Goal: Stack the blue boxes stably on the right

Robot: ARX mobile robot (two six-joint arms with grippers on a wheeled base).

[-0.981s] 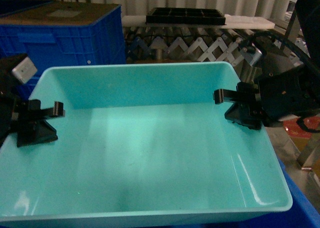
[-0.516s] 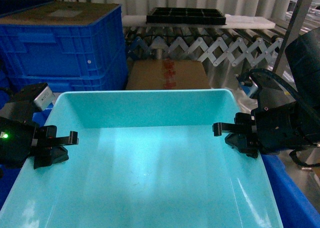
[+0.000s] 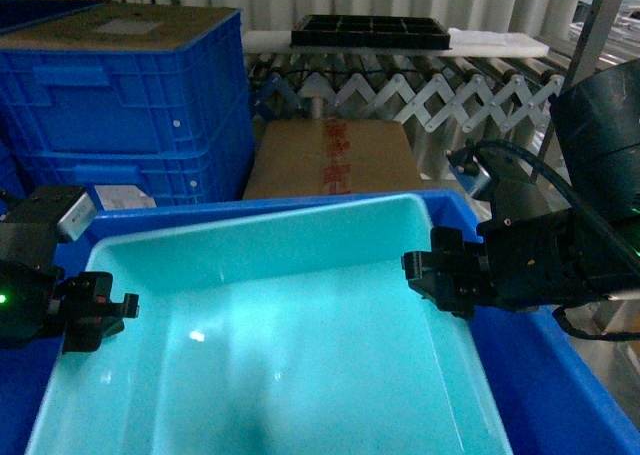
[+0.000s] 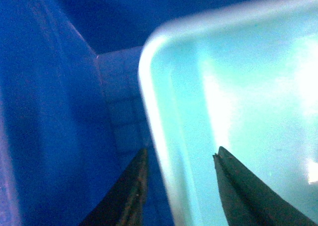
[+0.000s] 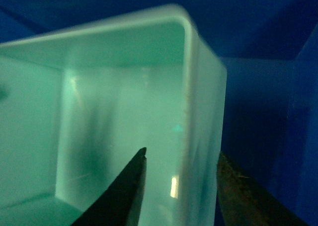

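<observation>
The light turquoise bin (image 3: 270, 345) is being lowered into the larger royal-blue bin (image 3: 545, 375), whose rim shows around it. My left gripper (image 3: 115, 310) straddles the turquoise bin's left wall, one finger inside and one outside. My right gripper (image 3: 420, 270) straddles the right wall the same way. In the left wrist view the gripper (image 4: 181, 159) brackets the pale rim of the turquoise bin (image 4: 248, 87), with the royal-blue wall (image 4: 49, 112) beside it. The right wrist view shows that gripper (image 5: 181, 156) on the turquoise wall (image 5: 124, 87), close to the royal-blue bin (image 5: 263, 112).
A ribbed dark-blue crate (image 3: 130, 95) stands at the back left. A brown cardboard box with red tape (image 3: 335, 155) lies just behind the bins. Farther back is an extending roller conveyor (image 3: 430, 90) carrying a black tray (image 3: 370, 30). A metal post (image 3: 600, 25) rises at the right.
Both grippers have come down with the turquoise bin. It hung high a second ago and now is being lowered into the royal-blue bin, whose rim has come into view.
</observation>
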